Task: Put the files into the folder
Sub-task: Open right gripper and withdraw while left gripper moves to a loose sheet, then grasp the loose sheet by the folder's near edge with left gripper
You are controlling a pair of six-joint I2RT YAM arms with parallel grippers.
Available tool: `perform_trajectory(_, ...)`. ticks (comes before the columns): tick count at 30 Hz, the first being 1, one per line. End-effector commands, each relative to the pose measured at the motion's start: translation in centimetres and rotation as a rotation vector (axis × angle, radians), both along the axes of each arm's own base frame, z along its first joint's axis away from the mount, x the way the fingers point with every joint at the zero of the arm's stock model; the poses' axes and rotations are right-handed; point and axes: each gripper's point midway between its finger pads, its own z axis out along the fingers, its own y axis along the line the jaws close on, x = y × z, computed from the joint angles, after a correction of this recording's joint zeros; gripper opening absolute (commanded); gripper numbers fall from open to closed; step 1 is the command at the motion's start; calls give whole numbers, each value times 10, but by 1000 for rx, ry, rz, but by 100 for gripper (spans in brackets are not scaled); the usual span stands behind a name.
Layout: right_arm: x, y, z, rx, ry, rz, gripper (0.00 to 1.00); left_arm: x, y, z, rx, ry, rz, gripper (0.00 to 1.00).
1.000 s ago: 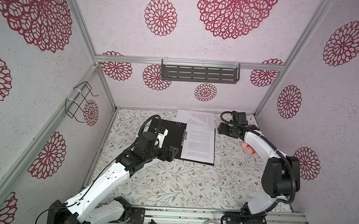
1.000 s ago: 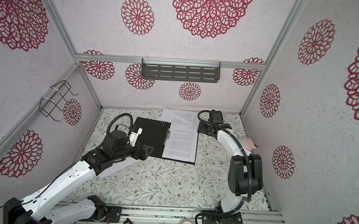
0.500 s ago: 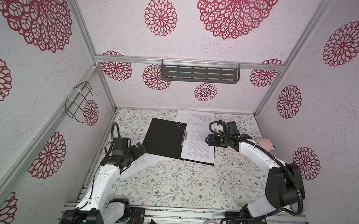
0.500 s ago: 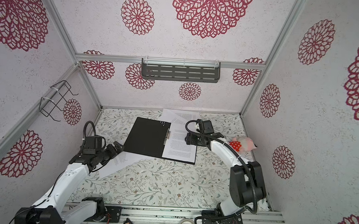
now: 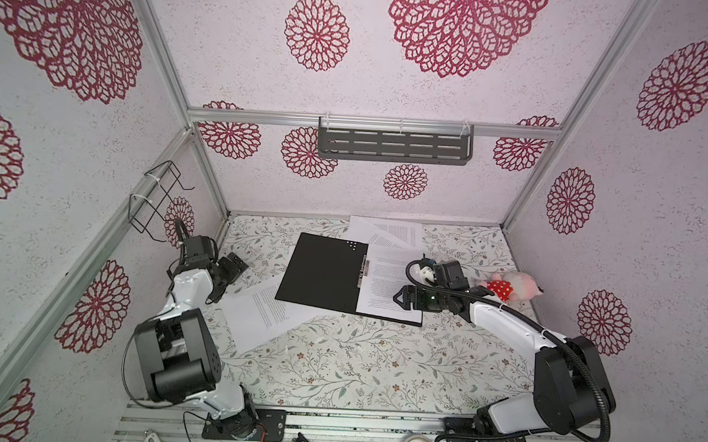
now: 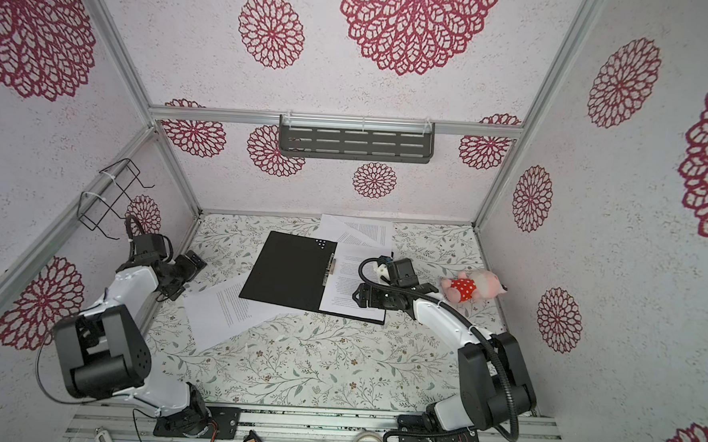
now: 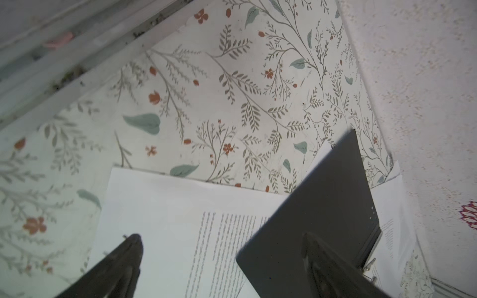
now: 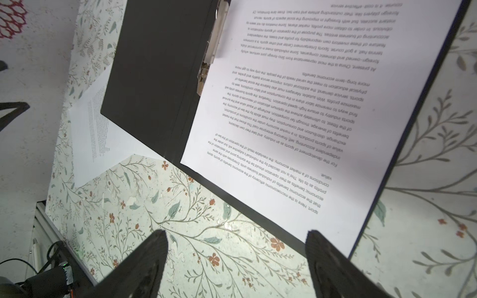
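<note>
Nearest on the desk [image 5: 357,363] lies the near sheet [image 5: 256,312], askew, its far corner tucked under the left cover of the open folder [image 5: 320,274]. The left claw [image 7: 222,238] hangs wide and empty by that sheet's left edge. The right claw [image 8: 236,234], also wide and empty, hovers at the folder's near right edge, where a filed sheet [image 5: 390,286] already lies beside the clip [image 8: 211,46]. Beyond, two far sheets [image 5: 389,232] show partly from under the folder's far edge, and a toy [image 5: 507,286] sits off to the right. The step looks to be fetching the near sheet. It would be better to pinch its free edge low and slide it clear of the cover before lifting, since a straight lift could crease it or drag the folder. The right claw might pin the folder meanwhile.
</note>
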Motion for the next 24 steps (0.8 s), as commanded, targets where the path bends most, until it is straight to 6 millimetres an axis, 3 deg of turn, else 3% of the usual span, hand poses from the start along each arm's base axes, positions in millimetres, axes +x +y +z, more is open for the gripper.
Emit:
perform_trajectory(1,-4,6,25,69,-69,7,89,0,14,-36,28,139,-120,99)
perform_trajectory(10,-24,-1,29,73,-84,21,96,6,2,-78,-90,184,-192,99)
perform_trajectory(13,-28,-2,27,77,-86,25,99,-5,0,-87,-95,226,-166,99)
perform_trajectory(18,-29,2,26,101,-87,42,99,-26,-22,-100,-134,324,-195,99)
perform_trajectory(24,-29,3,31,110,-104,55,99,-69,-51,-115,-116,471,-195,99)
